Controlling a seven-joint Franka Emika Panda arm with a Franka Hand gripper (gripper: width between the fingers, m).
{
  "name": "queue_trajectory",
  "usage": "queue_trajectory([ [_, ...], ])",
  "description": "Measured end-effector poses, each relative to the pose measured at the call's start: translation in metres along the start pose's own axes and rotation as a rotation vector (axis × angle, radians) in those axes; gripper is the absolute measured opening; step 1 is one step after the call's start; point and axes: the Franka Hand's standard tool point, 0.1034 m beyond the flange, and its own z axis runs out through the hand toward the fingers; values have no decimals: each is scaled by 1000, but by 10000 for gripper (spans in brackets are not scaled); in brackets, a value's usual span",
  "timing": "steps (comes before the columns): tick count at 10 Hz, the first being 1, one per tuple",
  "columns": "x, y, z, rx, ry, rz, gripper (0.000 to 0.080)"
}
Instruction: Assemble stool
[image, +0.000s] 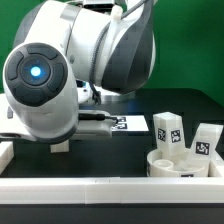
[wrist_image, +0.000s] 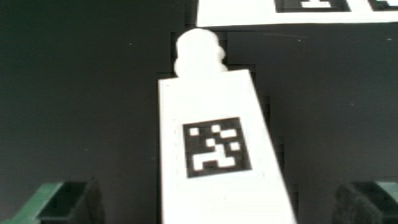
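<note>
In the wrist view a white stool leg (wrist_image: 217, 130) lies flat on the black table, its tag facing up and its rounded peg end (wrist_image: 201, 48) pointing toward the marker board (wrist_image: 302, 10). My gripper (wrist_image: 214, 206) is open, and its dark fingers (wrist_image: 59, 205) stand on either side of the leg's near end without touching it. In the exterior view the round white seat (image: 172, 168) sits at the right. Two more tagged legs (image: 167, 128) (image: 205, 139) stand upright on it. The arm's body hides the gripper in that view.
The arm's large white and grey body (image: 60, 70) fills the exterior view's left and middle. The marker board (image: 127, 124) lies behind it. White border rails (image: 100, 188) run along the front and the exterior view's left edge (image: 5, 150).
</note>
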Motion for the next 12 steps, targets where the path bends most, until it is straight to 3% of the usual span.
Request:
queue_trajectory([
  [7,6,-5,13,3,5,-45,649],
  [8,7,-5,13,3,5,-44,527],
  [9,6,-4,13,4,5,-42,527],
  [10,6,-3,14,6,4,-39,388],
  [11,6,-3,14,7,4,-37,336],
  [12,6,-3,13,7,4,-34,336],
])
